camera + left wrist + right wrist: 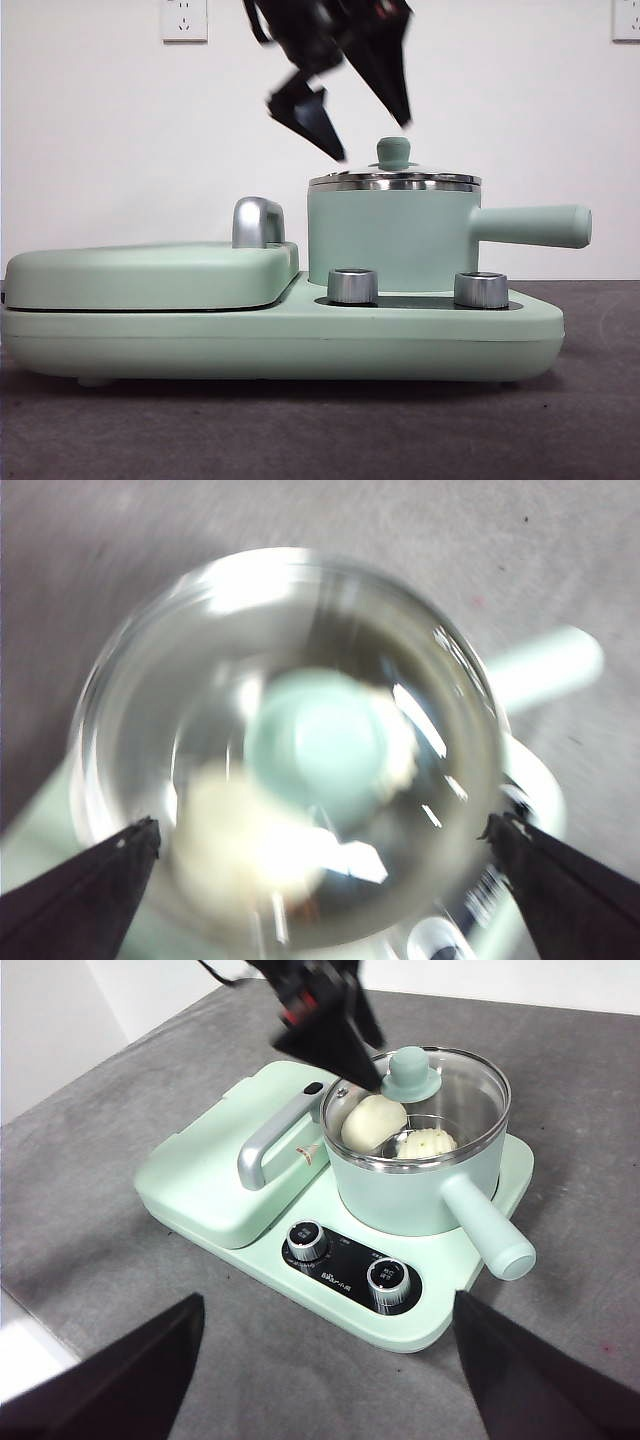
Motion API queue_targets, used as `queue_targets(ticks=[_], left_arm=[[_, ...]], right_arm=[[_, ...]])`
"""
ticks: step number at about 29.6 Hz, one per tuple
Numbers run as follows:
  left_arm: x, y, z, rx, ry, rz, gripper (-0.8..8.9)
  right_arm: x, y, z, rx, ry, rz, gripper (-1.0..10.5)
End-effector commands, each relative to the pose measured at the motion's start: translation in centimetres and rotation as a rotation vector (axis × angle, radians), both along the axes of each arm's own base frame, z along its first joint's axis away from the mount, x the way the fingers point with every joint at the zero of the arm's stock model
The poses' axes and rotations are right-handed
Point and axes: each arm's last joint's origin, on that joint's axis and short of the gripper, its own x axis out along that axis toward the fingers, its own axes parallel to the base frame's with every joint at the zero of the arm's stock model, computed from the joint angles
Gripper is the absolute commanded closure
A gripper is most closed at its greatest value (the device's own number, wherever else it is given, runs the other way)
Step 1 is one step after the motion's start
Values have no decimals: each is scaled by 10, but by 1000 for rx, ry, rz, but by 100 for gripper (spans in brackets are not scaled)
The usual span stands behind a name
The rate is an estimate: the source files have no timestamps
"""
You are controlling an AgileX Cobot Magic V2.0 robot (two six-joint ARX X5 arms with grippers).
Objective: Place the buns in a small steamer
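The small steamer [390,240] is a mint-green pot with its glass lid [440,1085] on. Through the glass I see both buns inside: the smooth cream bun [372,1122] and the ridged round bun [428,1144]. My left gripper [372,140] hangs open just above the lid's green knob [393,152], touching nothing. Its wrist view looks straight down on the knob [320,740], with a blurred pale bun [235,850] under the glass. My right gripper [328,1300] is open and empty, held high and well back from the cooker.
The pot stands on a mint-green cooker base [280,335] with two steel dials [352,285]. Beside it lies the flat griddle section [200,1170] with a chrome handle [268,1142]. The pot's straight handle [530,225] sticks out sideways. A grey mat [120,1120] covers the table.
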Motion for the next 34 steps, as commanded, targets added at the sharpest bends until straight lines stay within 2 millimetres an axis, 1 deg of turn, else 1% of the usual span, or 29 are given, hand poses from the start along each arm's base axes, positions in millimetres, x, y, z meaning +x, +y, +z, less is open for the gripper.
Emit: queue_targets(ticks=[1, 4, 6, 7, 8, 9, 11, 13, 16, 21, 24, 28, 31, 33, 34], left_arm=[[-26, 19, 41, -39, 1, 48, 250], [-58, 50, 87, -124, -52, 99, 250], [-86, 71, 113, -169, -104, 105, 251], [-101, 81, 121, -182, -121, 104, 251], [-112, 89, 124, -185, -126, 104, 251], [-123, 96, 125, -187, -128, 104, 251], [-142, 110, 122, -179, -124, 100, 251], [-162, 123, 115, -169, -112, 99, 251], [-190, 143, 95, -140, -73, 102, 251], [-232, 171, 51, -134, 12, 172, 252], [-253, 186, 24, -179, 22, 228, 252], [-274, 200, -12, -275, 20, 310, 265], [-286, 209, -38, -301, 21, 367, 343], [-292, 214, -50, -306, 20, 401, 419], [-294, 216, -54, -306, 15, 412, 478]], right_arm=[[-1, 0, 3, 9, -17, 12, 552], [-1, 0, 3, 10, -16, 12, 552], [-1, 0, 3, 10, -17, 12, 552], [-1, 0, 3, 10, -17, 12, 552], [-1, 0, 3, 10, -16, 13, 552], [-1, 0, 3, 10, -16, 13, 552], [-1, 0, 3, 10, -16, 12, 552], [-1, 0, 3, 10, -16, 12, 552], [-1, 0, 3, 9, -17, 12, 552], [-1, 0, 3, 7, -19, 13, 552], [-1, 0, 4, 7, -20, 13, 552], [-1, 0, 4, 7, -20, 13, 552], [-1, 0, 4, 6, -21, 14, 552], [-1, 0, 3, -2, -27, 17, 552], [-1, 0, 3, -9, -33, 21, 552]])
